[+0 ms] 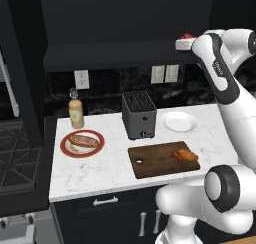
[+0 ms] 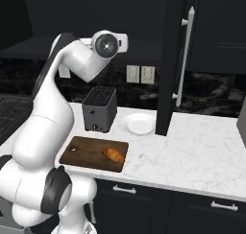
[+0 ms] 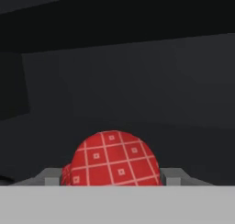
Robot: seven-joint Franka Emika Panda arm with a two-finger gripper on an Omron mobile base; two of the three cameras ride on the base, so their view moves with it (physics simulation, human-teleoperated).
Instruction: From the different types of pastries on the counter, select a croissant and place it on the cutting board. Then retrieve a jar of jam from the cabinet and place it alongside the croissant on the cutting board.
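The arm reaches up to the dark cabinet [image 1: 115,63] above the counter [image 1: 110,163]. In the hand view the jar of jam [image 3: 111,159] sits very close in front of the camera, its red lid with a pale square pattern between the jaws. The finger tips are hidden at the bottom of that view, so I cannot tell if the jaws are spread or already pressed on the jar. In the left base view a small red thing, probably the same jar, shows at the cabinet ledge just beside the hand.

The croissant [image 1: 185,154] lies on the cutting board [image 1: 155,160], near the board's right end. The board lies along the front edge of the counter, in front of the toaster [image 1: 138,115]. A white plate [image 1: 178,122] stands beside the toaster, near the back edge. At the left end of the counter, a red plate [image 1: 65,147] carries the long roll [image 1: 83,140], and a tan bottle [image 1: 76,113] stands behind it.
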